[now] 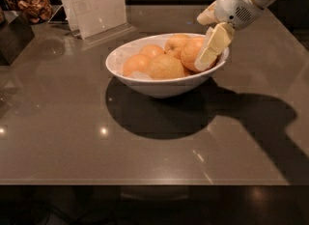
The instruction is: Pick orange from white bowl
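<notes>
The white bowl stands mid-table and holds several round fruits. The orange, deep orange, lies at the bowl's right side, next to a paler yellowish fruit and smaller oranges. My gripper comes in from the upper right on a white arm and reaches down into the right side of the bowl. It sits right at the orange and covers its right part.
A clear stand with a paper sign is behind the bowl at the back left. A dark box and a jar of brown snacks are at the far left. The table's front edge runs across the bottom.
</notes>
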`<state>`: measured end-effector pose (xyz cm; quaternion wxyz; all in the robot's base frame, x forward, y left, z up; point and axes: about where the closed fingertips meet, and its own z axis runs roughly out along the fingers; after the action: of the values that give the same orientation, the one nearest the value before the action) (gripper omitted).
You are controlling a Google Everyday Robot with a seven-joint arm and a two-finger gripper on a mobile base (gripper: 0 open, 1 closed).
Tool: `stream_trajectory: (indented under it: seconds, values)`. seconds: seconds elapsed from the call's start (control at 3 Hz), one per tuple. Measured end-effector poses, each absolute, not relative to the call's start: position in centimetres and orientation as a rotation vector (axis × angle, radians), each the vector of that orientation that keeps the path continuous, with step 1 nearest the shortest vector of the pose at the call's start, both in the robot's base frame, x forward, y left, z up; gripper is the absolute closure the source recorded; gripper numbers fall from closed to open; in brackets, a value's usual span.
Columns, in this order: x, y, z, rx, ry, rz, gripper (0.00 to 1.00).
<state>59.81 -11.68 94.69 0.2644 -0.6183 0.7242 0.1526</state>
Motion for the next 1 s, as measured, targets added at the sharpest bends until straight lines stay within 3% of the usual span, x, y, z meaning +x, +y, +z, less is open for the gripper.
stream_trajectory:
  seconds: [1.0]
  values:
    - [60.6, -11.4, 92.2, -1.663, 1.998, 0.487, 0.04]
